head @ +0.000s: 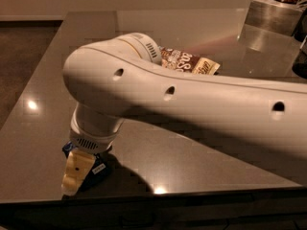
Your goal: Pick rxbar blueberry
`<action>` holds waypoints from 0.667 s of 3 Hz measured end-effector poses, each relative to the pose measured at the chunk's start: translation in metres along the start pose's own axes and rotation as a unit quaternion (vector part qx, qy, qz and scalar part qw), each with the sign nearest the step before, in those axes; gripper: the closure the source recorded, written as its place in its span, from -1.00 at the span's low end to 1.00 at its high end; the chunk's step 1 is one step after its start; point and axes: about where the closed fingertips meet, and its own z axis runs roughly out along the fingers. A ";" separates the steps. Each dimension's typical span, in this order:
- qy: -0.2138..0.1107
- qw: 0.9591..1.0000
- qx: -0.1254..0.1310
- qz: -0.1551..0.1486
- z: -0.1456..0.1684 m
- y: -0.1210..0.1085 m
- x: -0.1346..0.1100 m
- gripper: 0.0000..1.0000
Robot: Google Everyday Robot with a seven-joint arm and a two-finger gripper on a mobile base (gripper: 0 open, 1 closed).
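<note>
The rxbar blueberry (98, 169) is a dark navy wrapper with a small white label. It lies on the dark glossy table (43, 80) near the front left edge, mostly hidden under my gripper. Another corner of it shows at the gripper's left side. My gripper (78, 175) points down onto the bar at the end of the large white arm (192, 104), which crosses the whole camera view. The gripper is not yet holding the bar.
A cream-and-brown chip bag (189, 62) lies behind the arm at the table's middle. A metal box (271, 14) holding a container of brown snacks stands at the back right. The table's front edge (192, 193) runs just below the gripper.
</note>
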 end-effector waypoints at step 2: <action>0.016 1.000 0.003 0.002 -0.001 0.002 0.001 -0.05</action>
